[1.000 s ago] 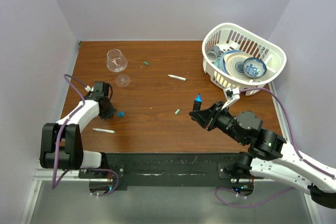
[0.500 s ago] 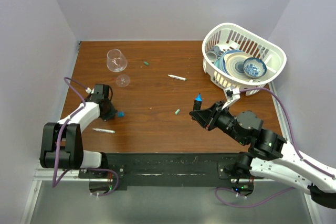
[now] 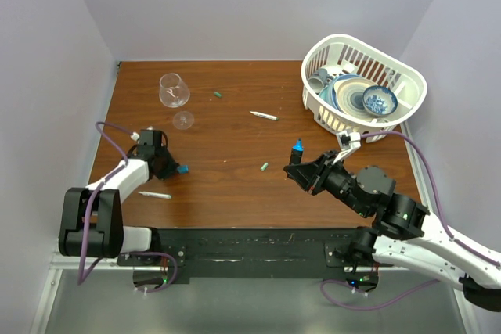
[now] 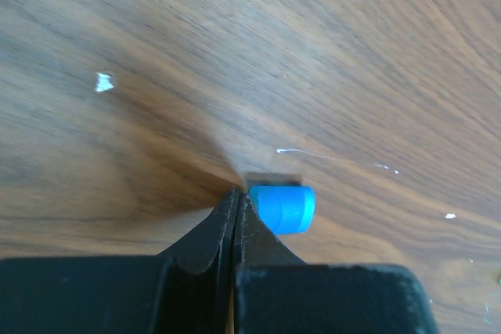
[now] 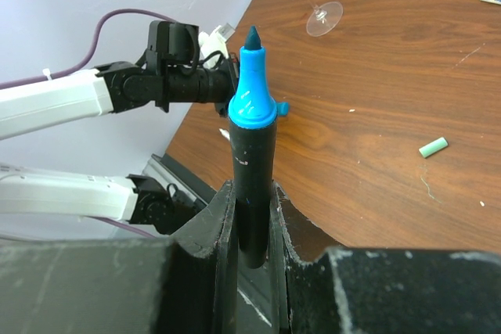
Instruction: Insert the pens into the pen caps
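Black marker (image 5: 254, 154) stands tip-up, clamped in the right gripper (image 5: 252, 192) at near right. Well to its left, the blue cap (image 4: 282, 209) lies on the table (image 3: 235, 115), just right of the left gripper (image 4: 236, 193), whose jaws are pressed together on nothing.

Your top view looks down from above and behind the 2 arm bases and takes in the whole table (image 3: 227, 138). Your left wrist view sits very close to the wood, looking past the left gripper (image 4: 235, 192) at the blue cap (image 4: 282, 209). Your right wrist view looks along the marker (image 5: 252, 177) and across the table toward that gripper. The cap shows in all 3 views.
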Action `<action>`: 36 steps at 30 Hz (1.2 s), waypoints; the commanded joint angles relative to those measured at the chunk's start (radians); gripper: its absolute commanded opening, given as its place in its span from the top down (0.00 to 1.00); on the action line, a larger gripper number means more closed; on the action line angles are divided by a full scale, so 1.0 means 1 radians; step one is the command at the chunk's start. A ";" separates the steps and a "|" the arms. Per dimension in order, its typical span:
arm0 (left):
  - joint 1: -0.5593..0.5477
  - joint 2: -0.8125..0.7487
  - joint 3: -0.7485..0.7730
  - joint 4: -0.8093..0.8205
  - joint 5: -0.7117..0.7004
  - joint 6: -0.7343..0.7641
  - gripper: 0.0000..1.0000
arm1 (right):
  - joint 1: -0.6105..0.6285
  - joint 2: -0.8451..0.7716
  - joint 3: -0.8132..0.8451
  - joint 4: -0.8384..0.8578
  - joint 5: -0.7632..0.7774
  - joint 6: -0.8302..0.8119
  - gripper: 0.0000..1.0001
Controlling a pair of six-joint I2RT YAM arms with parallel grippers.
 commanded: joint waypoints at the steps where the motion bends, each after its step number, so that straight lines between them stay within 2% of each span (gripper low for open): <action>1: -0.033 -0.032 -0.085 -0.040 0.099 -0.039 1.00 | 0.000 -0.003 0.024 0.032 0.022 -0.012 1.00; 4: -0.102 -0.076 -0.102 -0.027 0.145 -0.064 1.00 | -0.002 -0.006 0.024 0.022 0.022 -0.014 1.00; 8: -0.130 -0.077 -0.041 -0.099 0.137 -0.033 1.00 | 0.000 -0.020 0.014 0.020 0.033 -0.012 1.00; 14: -0.130 -0.094 0.077 -0.195 0.035 0.044 1.00 | 0.000 -0.008 0.028 -0.004 0.034 -0.015 1.00; 16: -0.130 -0.085 0.102 -0.211 0.024 0.073 0.92 | -0.002 -0.010 0.028 -0.007 0.037 -0.014 1.00; 17: -0.130 -0.077 0.130 -0.211 0.014 0.097 0.79 | 0.000 -0.010 0.028 -0.010 0.037 -0.012 1.00; 20: -0.133 -0.045 0.180 -0.198 0.002 0.203 0.59 | -0.002 -0.013 0.025 -0.014 0.048 -0.004 1.00; 22: -0.140 -0.024 0.196 -0.203 -0.035 0.254 0.53 | 0.000 -0.017 0.024 -0.026 0.059 0.000 1.00; 26: -0.140 0.019 0.208 -0.194 -0.009 0.382 0.39 | 0.000 -0.023 0.034 -0.055 0.099 -0.021 1.00; 29: -0.142 0.072 0.222 -0.192 0.034 0.432 0.33 | 0.000 -0.029 0.059 -0.079 0.114 -0.037 1.00; 36: -0.165 0.171 0.263 -0.188 0.039 0.479 0.37 | 0.000 -0.046 0.060 -0.090 0.143 -0.044 1.00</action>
